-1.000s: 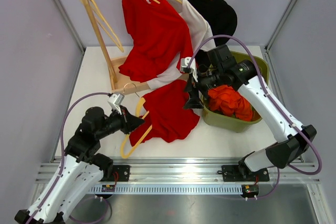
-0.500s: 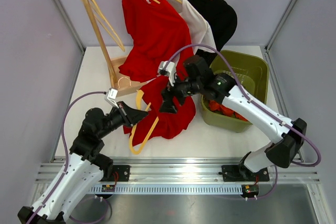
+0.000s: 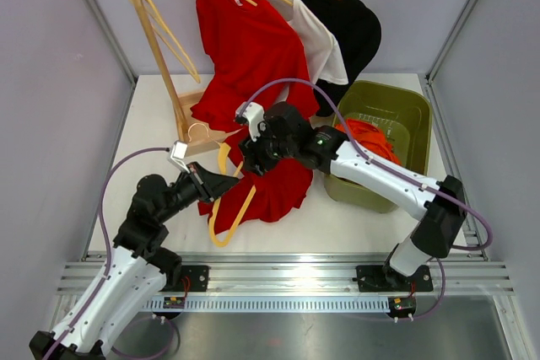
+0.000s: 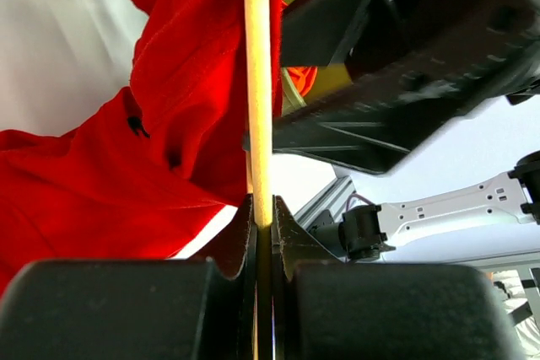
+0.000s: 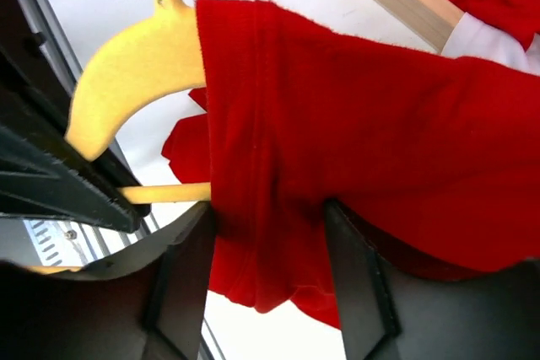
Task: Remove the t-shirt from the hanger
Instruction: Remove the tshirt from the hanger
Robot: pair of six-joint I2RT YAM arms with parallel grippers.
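Note:
A red t-shirt (image 3: 283, 191) hangs on a yellow hanger (image 3: 238, 206) held low over the white table. My left gripper (image 3: 221, 183) is shut on the hanger's thin bar (image 4: 257, 82), with the shirt (image 4: 110, 166) draped to its left. My right gripper (image 3: 251, 158) is open at the shirt's upper left edge beside the hanger's neck. In the right wrist view its two fingers (image 5: 181, 267) stand either side of a hanging fold of the shirt (image 5: 354, 141), right by the hanger's curved shoulder (image 5: 135, 65). The right gripper (image 5: 268, 225) has the cloth between the jaws, with space left on both sides.
A wooden rack (image 3: 160, 48) stands at the back left with red (image 3: 249, 40), white (image 3: 325, 48) and black (image 3: 359, 23) shirts on yellow hangers. A green bin (image 3: 405, 115) at the right holds orange-red clothes (image 3: 371, 137). The right arm (image 4: 405, 65) is close above the left gripper.
My right arm has swung left from the green bin to the shirt on the held hanger. My left gripper has raised and tilted the hanger slightly and still holds it.

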